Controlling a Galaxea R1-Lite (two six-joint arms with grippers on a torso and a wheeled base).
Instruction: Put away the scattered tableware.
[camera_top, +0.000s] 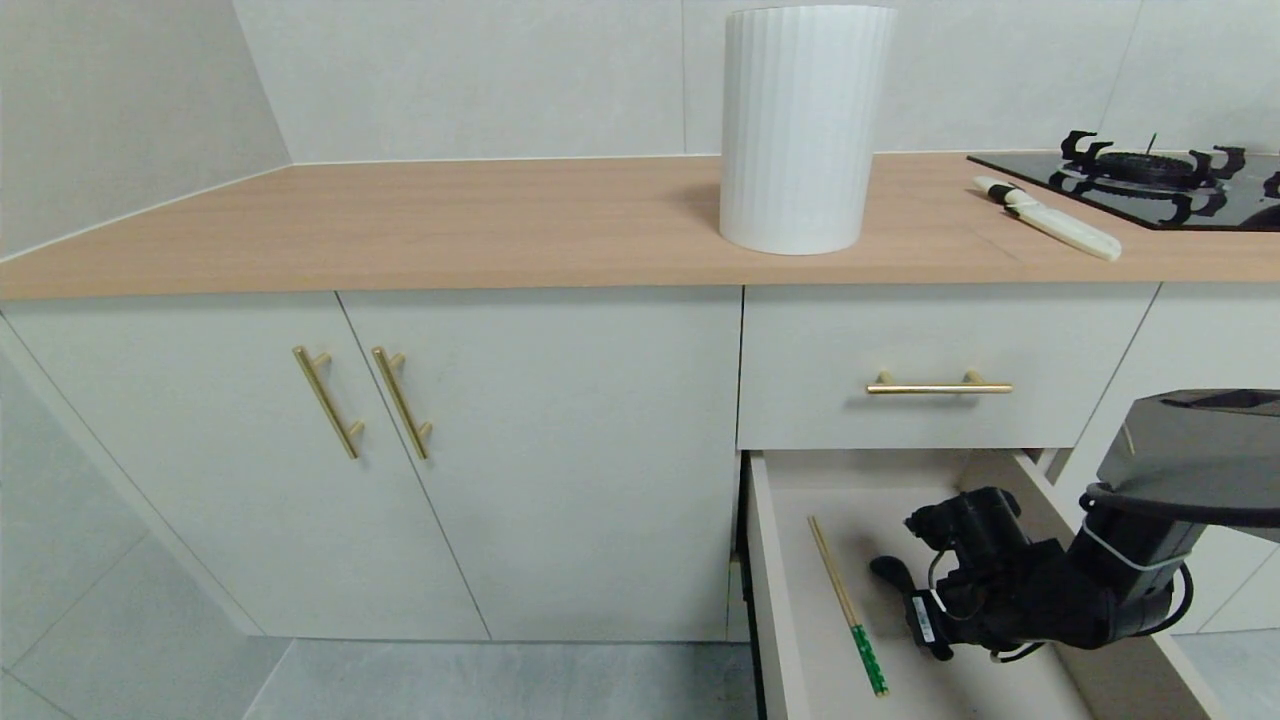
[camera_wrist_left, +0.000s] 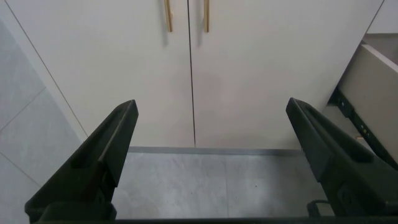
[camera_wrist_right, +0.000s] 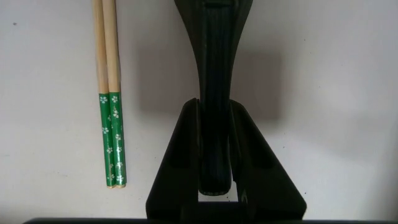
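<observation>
**Right Tool Holds Black Utensil Over Open Drawer**

The robot's right tool sits low inside the pulled-out drawer below the counter. Its fingers are closed on the handle of a black utensil. In the right wrist view the dark handle runs straight between the two fingers of the tool, which clamp it from both sides. Whether the utensil's rounded end touches the drawer floor cannot be told.

A pair of wooden chopsticks with green patterned ends lies flat on the drawer floor, just beside the utensil on the robot's left and apart from it. In the right wrist view the two sticks lie side by side, touching along their length and roughly parallel to the utensil's handle.

On the counter above, a knife with a pale blade lies near the edge of the black gas stove. A tall white ribbed container stands upright to the knife's left, well apart from it. The upper drawer, with its gold handle, is shut.

The left tool hangs with its fingers spread wide and nothing between them. It faces the closed cabinet doors and the grey floor below them.
</observation>
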